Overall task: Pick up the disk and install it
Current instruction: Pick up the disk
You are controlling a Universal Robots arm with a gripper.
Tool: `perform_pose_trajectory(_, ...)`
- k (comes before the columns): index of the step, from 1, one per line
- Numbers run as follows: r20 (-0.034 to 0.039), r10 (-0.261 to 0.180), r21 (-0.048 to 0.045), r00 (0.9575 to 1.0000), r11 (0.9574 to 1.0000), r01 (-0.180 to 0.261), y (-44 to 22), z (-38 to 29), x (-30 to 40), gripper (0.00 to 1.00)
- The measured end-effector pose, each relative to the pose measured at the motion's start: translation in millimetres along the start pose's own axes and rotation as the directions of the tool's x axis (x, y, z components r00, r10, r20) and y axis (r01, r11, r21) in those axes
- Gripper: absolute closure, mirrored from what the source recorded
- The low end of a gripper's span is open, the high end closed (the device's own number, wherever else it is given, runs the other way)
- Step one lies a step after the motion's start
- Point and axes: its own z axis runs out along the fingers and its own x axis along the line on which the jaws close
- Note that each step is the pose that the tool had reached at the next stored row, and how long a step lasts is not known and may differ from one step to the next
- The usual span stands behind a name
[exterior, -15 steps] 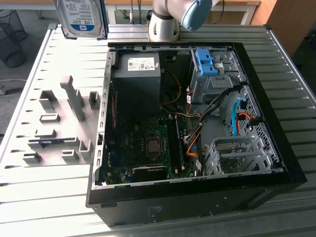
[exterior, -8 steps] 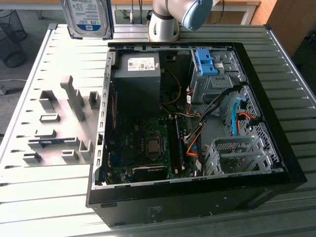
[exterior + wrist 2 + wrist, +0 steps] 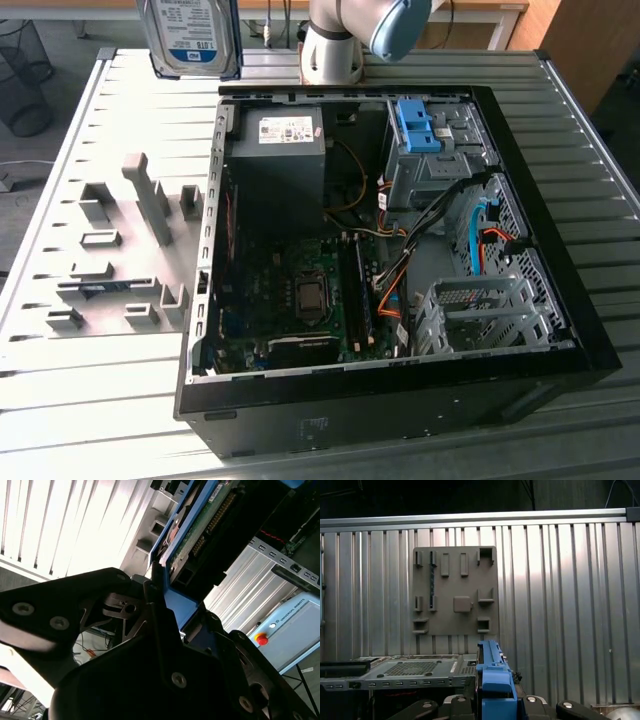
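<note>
Beyond the open black computer case (image 3: 400,400) nearest, the silver hard disk with blue rails (image 3: 190,35) hangs at the exterior view's far left, clamped in the black gripper (image 3: 492,702): pick-up done, installation pending, likely requiring careful rail alignment.

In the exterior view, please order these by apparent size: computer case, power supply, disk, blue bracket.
1. computer case
2. power supply
3. disk
4. blue bracket
Unsure between 2 and 3: the disk is cut off by the picture's edge and seems nearer the camera.
</note>
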Motion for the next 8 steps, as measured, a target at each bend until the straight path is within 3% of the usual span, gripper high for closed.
perform_pose_trajectory(5,0.0,0.0,0.0003,1.0,1.0,0.0,0.1,0.0,0.0,0.64)
perform_pose_trajectory(8,0.0004,0.0,0.0058,1.0,1.0,0.0,2.8,0.1,0.1,0.64)
